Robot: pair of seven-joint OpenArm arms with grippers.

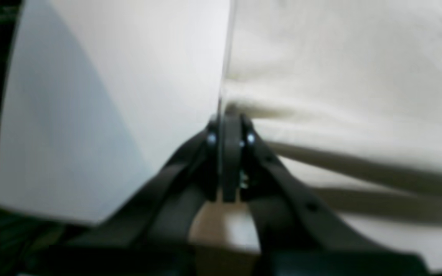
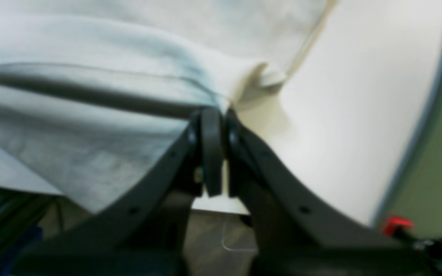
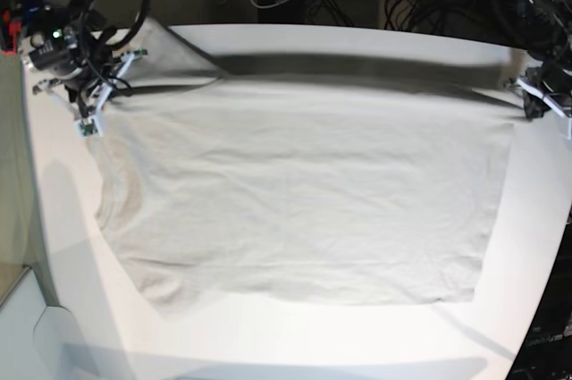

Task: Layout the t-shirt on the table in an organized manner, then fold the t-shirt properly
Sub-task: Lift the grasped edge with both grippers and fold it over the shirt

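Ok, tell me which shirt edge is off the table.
The far edge, held taut between the left tool and right tool, shadowing the table; the near edge lies flat.

The t-shirt (image 3: 304, 201) is plain light beige with no print. The bench (image 3: 295, 340) is white. The fingers (image 1: 231, 153) are black.

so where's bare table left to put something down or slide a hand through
Free: the wide strip of table between the t-shirt's near edge and the table's front edge, and narrower margins down both sides. Crowded: the far corners, where the left tool and right tool pinch the shirt, raising its far edge.
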